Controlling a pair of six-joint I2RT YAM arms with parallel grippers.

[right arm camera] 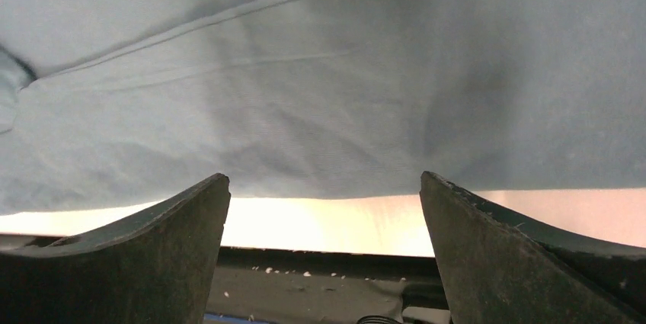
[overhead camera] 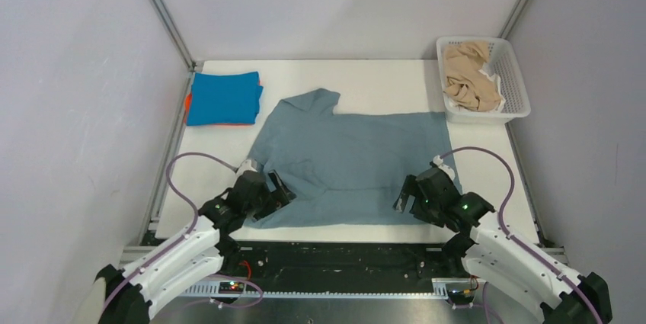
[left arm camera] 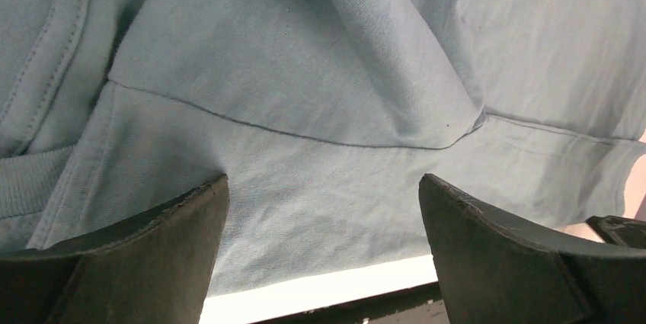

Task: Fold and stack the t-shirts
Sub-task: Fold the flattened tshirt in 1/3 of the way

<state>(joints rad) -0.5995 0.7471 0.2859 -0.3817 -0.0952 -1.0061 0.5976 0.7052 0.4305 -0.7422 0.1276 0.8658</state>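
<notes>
A large grey-blue t-shirt [overhead camera: 354,160] lies spread across the middle of the white desk [overhead camera: 381,80], collar toward the left and one sleeve pointing to the far side, as two robot arms prepare to fold it. The left claw [left arm camera: 321,179] hangs just over the shirt's near edge by the collar end, jaws spread wide and holding nothing. Its camera shows the near sleeve already tucked in over the body. The right claw [right arm camera: 324,178] is likewise open and empty, poised over the same near edge toward the hem end.

Beyond the shirt's collar end, at the far left, a folded bright blue t-shirt [overhead camera: 225,97] sits on an orange one [overhead camera: 187,107], the start of the stack. Beyond its hem end, at the far right, crumpled beige t-shirts [overhead camera: 468,76] wait in a white lattice basket [overhead camera: 518,91].

The work appears to be at the lengthwise fold of this third shirt. The next move likely calls for both claws to drop onto the near edge, pinch it together and carry it evenly toward the far side, keeping the cloth taut between them so no wrinkle sets.
</notes>
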